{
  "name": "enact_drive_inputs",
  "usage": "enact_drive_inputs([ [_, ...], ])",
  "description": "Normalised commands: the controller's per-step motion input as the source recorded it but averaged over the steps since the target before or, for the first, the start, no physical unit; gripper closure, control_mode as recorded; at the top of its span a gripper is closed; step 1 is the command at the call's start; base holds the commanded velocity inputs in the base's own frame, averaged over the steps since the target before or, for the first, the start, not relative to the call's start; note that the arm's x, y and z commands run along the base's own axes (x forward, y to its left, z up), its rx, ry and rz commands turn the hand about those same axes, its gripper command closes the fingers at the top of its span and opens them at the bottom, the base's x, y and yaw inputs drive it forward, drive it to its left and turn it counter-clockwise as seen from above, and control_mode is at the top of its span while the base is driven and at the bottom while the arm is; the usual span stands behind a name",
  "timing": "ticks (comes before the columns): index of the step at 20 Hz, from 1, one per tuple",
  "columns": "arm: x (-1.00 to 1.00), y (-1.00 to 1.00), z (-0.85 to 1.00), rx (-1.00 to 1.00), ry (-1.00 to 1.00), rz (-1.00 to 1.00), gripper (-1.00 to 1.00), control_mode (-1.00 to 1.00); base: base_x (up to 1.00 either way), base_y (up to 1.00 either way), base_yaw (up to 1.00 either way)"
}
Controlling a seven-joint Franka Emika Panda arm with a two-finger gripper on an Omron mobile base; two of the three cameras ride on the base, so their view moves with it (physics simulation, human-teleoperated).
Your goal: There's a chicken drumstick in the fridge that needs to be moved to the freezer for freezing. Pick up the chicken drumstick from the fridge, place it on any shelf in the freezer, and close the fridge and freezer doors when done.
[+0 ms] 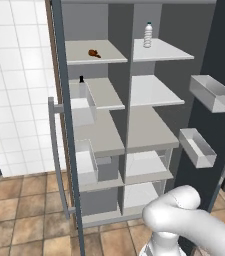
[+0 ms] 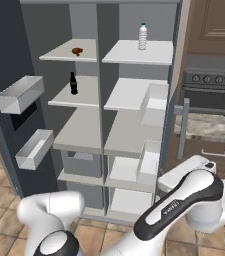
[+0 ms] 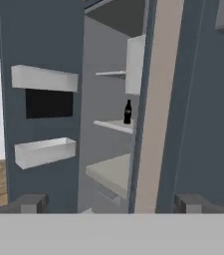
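Shell: my arm [image 2: 184, 200] is glossy white, rounded.
Joints: dark bands, one bearing small white lettering.
Pincer [image 3: 111, 203]: my two grey square fingertips [image 3: 28, 203].

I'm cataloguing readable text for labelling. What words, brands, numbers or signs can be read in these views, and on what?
Small white lettering on the dark forearm band of the robot arm: too small and blurred to read.
Water bottle: no legible label.
Dark bottle: no legible label.
Nothing else carries text.

A small reddish-brown chicken drumstick [image 1: 94, 53] lies on its side on the top shelf [image 1: 106, 58] of one section of the tall slate-blue appliance, both fridge and freezer doors [image 1: 63, 125] standing wide open.
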Motion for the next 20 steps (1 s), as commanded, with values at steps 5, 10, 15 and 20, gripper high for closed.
enact_drive_inputs([
  [5, 0.61, -0.56, -0.27, 0.0, 0.0, 0.15, -1.0, -1.0, 0.0, 0.0, 0.0],
  [10, 0.44, -0.63, -0.29, 0.0, 0.0, 0.14, -1.0, -1.0, 0.0, 0.0, 0.0],
  [15, 0.27, -0.33, -0.44, 0.02, 0.0, 0.16, -1.0, -1.0, 0.0, 0.0, 0.0],
  [20, 0.02, 0.16, -0.48, 0.01, 0.0, 0.13, -1.0, -1.0, 0.0, 0.0, 0.0],
])
